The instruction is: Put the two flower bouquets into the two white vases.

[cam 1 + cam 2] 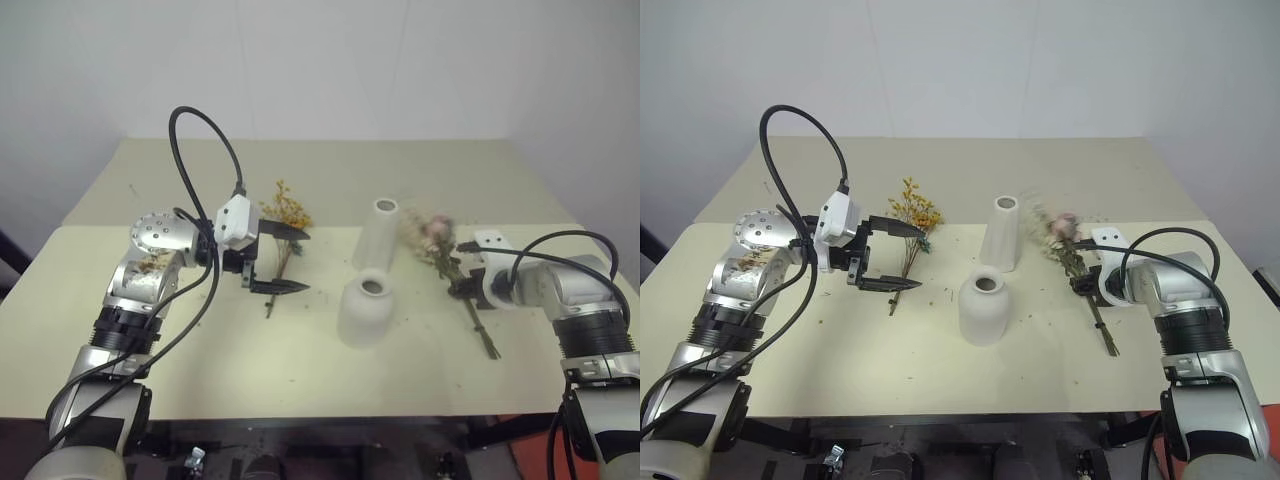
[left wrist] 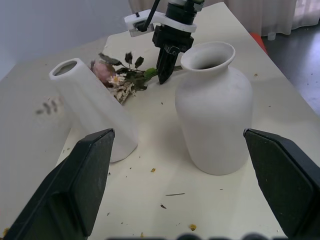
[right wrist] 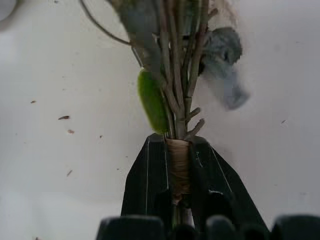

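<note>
**A:** What could have gone wrong at that point?

**B:** The right gripper [image 1: 1081,284] was clamped on the wrapped stems of the rose bunch [image 1: 1065,243], which lay flat on the counter [image 1: 940,370] to the right of the two vases. The stems looked thin and brittle, so a hard squeeze might have snapped them, and a tilted lift could have shed dried sprigs or swept the blooms against the tall vase [image 1: 1001,232] just beside them.

**A:** And the left side?

**B:** The left gripper [image 1: 892,257] hung with its fingers wide apart above the stems of the yellow bunch [image 1: 912,222], holding nothing. Those stems were wispy; it might have closed on too few.

**A:** The vases?

**B:** Matte white ceramic. The tall one was slim with a narrow opening, and the squat vase [image 1: 984,307] was rounded with a small mouth, so stems could have caught on either rim and tipped it.
</note>
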Controlling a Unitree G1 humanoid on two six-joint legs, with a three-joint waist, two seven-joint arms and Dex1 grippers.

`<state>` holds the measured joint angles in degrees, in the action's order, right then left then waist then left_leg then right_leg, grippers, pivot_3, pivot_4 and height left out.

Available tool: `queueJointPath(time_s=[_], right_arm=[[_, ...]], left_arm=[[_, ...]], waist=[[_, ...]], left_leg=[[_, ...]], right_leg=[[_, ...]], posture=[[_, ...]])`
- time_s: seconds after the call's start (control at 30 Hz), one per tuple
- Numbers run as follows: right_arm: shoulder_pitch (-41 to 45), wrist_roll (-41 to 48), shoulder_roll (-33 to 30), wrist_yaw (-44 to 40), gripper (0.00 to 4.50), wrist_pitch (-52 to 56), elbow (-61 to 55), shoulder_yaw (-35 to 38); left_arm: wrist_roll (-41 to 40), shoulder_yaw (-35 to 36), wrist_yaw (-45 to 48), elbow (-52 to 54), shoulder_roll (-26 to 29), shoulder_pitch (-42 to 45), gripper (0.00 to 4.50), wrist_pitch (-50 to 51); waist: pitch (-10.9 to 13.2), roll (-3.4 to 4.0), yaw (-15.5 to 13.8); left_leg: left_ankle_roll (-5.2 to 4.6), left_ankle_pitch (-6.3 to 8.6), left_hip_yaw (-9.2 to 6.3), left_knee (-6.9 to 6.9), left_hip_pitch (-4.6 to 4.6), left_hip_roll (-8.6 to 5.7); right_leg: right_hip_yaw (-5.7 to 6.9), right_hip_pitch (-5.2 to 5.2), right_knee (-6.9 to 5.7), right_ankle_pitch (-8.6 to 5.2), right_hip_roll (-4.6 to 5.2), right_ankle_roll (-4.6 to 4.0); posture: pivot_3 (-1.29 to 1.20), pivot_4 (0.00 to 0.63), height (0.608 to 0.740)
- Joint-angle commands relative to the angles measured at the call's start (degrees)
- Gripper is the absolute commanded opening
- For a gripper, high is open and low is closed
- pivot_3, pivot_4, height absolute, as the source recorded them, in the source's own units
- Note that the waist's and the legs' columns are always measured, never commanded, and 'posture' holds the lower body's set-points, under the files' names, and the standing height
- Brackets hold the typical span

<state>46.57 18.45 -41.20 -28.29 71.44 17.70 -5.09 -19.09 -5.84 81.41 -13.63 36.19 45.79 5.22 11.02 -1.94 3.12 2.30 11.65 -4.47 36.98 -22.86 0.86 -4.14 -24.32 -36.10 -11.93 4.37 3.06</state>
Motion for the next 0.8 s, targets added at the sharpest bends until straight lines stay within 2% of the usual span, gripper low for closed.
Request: queueJointPath(time_s=[0.03, 0.13, 0.23, 0.33, 0.43, 0.57, 0.67, 0.8], right_arm=[[1.5, -1.5, -0.7, -0.7, 0.22, -1.0, 0.1, 0.3], [1.7, -2.2, -0.2, 0.5, 0.22, -0.8, -0.7, 1.4], [1.4, -4.0, 1.4, 5.4, 0.22, -3.6, -2.6, 4.9], [-0.2, -6.8, 5.4, 14.8, 0.22, -16.2, -6.7, 12.0], [-1.5, -12.5, 6.6, 20.8, 0.22, -36.5, -8.7, 12.6], [6.2, -4.9, 11.9, 19.1, 0.22, -51.5, -5.0, 20.6], [11.0, 4.2, 15.7, 12.6, 0.22, -56.0, -1.6, 26.4], [15.1, 11.6, 18.9, 3.0, 0.22, -60.7, 2.9, 28.8]], left_arm=[[-0.1, 1.4, -0.7, 2.1, 1.1, -0.5, 4.50, -0.2], [-0.2, 1.3, -1.0, 2.4, 1.1, -0.7, 4.50, -0.2], [-0.2, 1.2, -1.3, 2.4, 0.9, -0.5, 4.50, -0.1], [-0.4, 1.5, -1.1, 1.9, 1.1, -0.1, 4.50, -0.2], [-0.4, 1.7, -0.9, 1.1, 1.4, 0.4, 4.50, -0.2], [-0.6, 2.2, -0.7, -0.7, 1.8, 1.3, 4.50, -0.3], [-0.3, 2.2, -0.8, -1.5, 1.9, 1.9, 4.50, -0.5], [-1.1, 2.8, -0.9, -0.8, 2.5, 1.7, 4.50, 0.4]], waist=[[0.0, 0.00, 0.0], [0.0, 0.00, 0.1], [0.0, 0.00, 0.1], [0.0, 0.02, 0.3], [0.0, 0.03, 0.3], [0.0, 0.06, 1.0], [0.1, 0.09, 1.1], [0.1, 0.10, 1.0]], left_leg=[[0.00, 0.00, 0.00, 0.00, 0.00, 0.00], [0.00, 0.00, -0.01, 0.00, 0.00, 0.00], [0.00, 0.00, -0.01, 0.00, 0.00, 0.00], [0.00, 0.00, 0.00, -0.02, -0.01, -0.01], [0.00, 0.00, -0.01, -0.03, -0.04, 0.00], [0.00, 0.00, 0.00, -0.02, -0.05, -0.01], [0.00, 0.00, -0.01, -0.04, 0.03, 0.05], [0.00, 0.00, -0.05, -0.06, 0.03, 0.03]], right_leg=[[0.00, 0.00, -0.01, 0.00, -0.01, 0.00], [0.00, 0.00, 0.00, 0.00, 0.00, 0.00], [0.00, 0.00, 0.00, 0.00, 0.00, 0.00], [-0.01, -0.04, -0.02, 0.00, 0.00, 0.01], [0.00, -0.07, -0.02, 0.00, 0.00, 0.01], [-0.02, -0.06, 0.02, 0.03, 0.01, 0.04], [-0.04, -0.04, -0.04, 0.06, -0.06, 0.01], [0.00, 0.01, -0.02, 0.07, -0.04, -0.02]], posture=[[0.00, 0.150, 0.740], [0.00, 0.150, 0.740], [0.00, 0.150, 0.740], [0.00, 0.150, 0.740], [0.00, 0.150, 0.740], [0.00, 0.150, 0.740], [0.00, 0.150, 0.740], [0.00, 0.150, 0.740]])
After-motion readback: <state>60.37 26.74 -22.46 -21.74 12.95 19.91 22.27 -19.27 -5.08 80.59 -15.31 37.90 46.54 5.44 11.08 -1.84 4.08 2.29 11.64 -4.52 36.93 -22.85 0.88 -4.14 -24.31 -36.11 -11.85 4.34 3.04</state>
